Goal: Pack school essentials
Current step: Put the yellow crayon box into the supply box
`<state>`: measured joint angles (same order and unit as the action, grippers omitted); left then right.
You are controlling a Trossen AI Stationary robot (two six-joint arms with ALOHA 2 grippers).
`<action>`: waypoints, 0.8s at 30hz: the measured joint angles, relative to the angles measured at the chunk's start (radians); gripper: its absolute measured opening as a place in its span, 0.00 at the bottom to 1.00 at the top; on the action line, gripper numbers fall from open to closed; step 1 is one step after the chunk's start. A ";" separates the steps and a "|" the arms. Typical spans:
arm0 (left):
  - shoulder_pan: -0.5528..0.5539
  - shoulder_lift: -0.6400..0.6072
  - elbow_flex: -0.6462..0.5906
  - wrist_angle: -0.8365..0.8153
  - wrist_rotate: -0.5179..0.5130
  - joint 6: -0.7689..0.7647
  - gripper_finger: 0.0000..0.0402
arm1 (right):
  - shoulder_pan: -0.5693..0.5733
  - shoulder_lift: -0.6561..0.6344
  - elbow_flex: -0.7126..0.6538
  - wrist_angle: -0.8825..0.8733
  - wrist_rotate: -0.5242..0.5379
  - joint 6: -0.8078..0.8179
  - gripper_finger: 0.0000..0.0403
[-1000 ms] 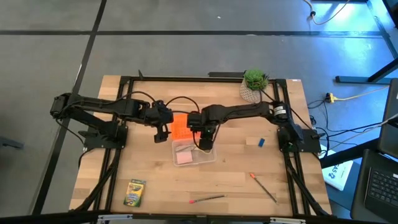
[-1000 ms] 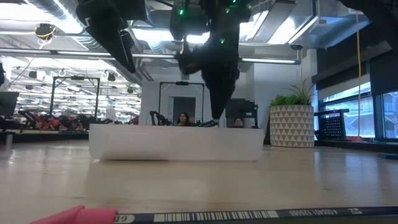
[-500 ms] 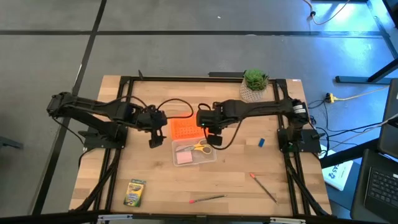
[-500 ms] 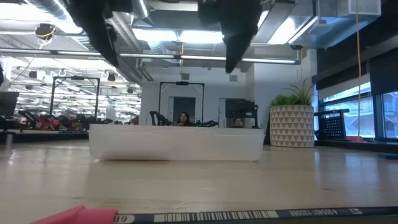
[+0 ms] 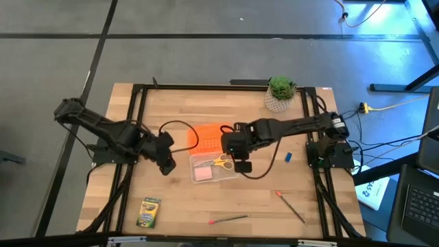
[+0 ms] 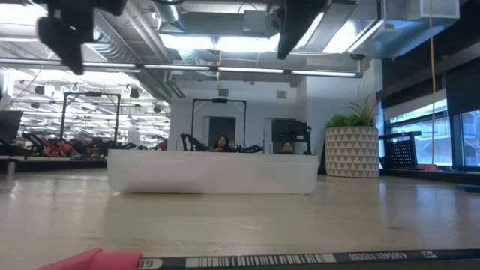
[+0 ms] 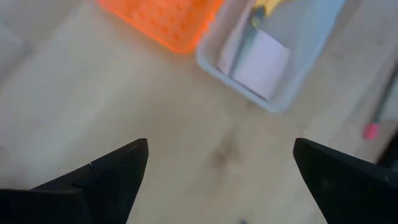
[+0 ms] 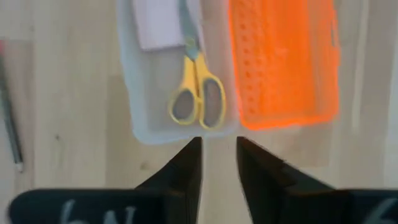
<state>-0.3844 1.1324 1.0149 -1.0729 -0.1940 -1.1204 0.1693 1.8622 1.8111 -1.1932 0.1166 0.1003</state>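
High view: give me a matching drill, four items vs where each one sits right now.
Items:
1. yellow-handled scissors
2. crayon box
3. blue piece
4. orange lid

Places:
A. bare table near the front edge, on the left arm's side
B. inside the clear case, beside the pink pad
C. flat on the table against the case's far side
D. alone on the wood, on the right arm's side of the case

Pairs: 1-B, 2-A, 3-D, 4-C
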 joint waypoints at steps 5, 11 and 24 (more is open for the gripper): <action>-0.126 0.000 0.000 0.000 -0.002 -0.178 0.99 | 0.034 0.000 0.000 0.068 -0.078 -0.031 0.25; -0.286 0.040 0.000 0.004 -0.037 -0.387 0.99 | 0.079 0.000 0.000 0.111 -0.092 -0.058 0.25; -0.504 0.221 0.000 0.096 0.037 -0.732 0.99 | 0.139 0.000 0.000 0.152 -0.094 -0.121 0.25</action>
<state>-0.8886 1.3533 1.0149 -0.9774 -0.1572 -1.8522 0.3080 1.8622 1.8107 -1.0410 0.0228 -0.0203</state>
